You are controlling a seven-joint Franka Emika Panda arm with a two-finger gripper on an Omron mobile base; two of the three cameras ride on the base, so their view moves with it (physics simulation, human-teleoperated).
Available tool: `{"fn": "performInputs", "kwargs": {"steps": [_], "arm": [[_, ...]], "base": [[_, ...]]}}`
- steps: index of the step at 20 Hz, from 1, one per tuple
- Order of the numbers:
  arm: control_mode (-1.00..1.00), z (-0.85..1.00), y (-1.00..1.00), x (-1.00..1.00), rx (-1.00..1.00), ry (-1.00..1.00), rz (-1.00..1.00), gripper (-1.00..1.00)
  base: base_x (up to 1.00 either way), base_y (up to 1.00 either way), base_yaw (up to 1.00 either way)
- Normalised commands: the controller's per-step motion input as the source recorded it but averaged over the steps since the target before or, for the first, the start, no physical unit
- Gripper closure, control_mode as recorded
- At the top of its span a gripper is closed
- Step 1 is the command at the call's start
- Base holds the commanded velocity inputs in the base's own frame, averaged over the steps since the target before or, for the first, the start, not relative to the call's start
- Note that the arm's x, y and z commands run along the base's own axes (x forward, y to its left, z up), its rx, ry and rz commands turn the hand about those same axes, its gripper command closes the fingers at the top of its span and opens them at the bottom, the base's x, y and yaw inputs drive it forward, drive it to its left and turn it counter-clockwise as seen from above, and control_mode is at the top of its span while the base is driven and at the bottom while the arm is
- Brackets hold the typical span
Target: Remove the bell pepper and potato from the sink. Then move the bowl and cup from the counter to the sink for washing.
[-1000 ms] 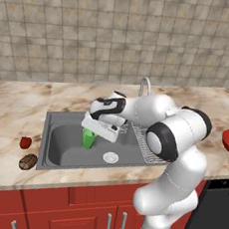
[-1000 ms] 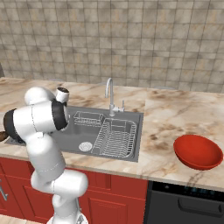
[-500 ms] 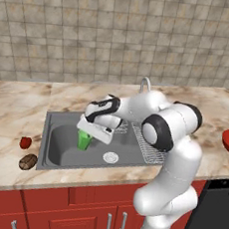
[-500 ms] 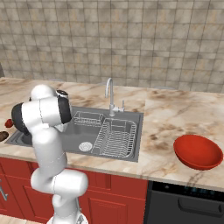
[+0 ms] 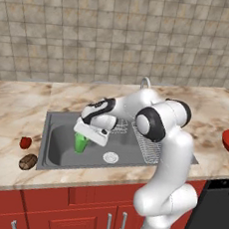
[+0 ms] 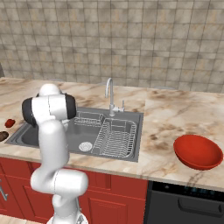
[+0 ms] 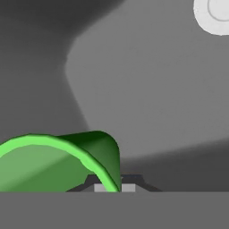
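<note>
- Compared with the left base view of one second ago, the arm is reaching lower and further toward the left of the frame, and the cup is sitting deeper inside the sink, left of centre in that view.
- The tool is closed on the rim of the cup; in the hand view the green rim is curving across the lower left, right above the finger tips.
- The cup is hanging roughly upright below the tool, its long axis running near vertical, wide rim up and narrow base pointing down toward the basin floor. Whether the base is touching the floor cannot be told.
- The round drain is lying just right of the cup; in the hand view it is showing at the upper right corner.
- The bell pepper and the potato are resting on the worktop at the left of the frame, outside the sink, the potato below the bell pepper.
- The bowl is sitting on the worktop at the lower right of the right base view, well apart from the sink.
</note>
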Motion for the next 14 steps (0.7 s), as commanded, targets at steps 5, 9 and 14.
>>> {"fn": "performInputs", "kwargs": {"steps": [5, 9, 14], "arm": [[-1.00, -0.32, 0.11, 0.28, 0.00, 0.07, 0.00, 1.00], [-1.00, -0.31, 0.13, 0.27, 0.00, 0.06, 0.00, 1.00], [-1.00, -0.32, 0.17, 0.25, -0.04, 0.06, 0.00, 1.00]], "base": [[0.00, 0.00, 0.00], [0.00, 0.00, 0.00], [0.00, 0.00, 0.00]]}}
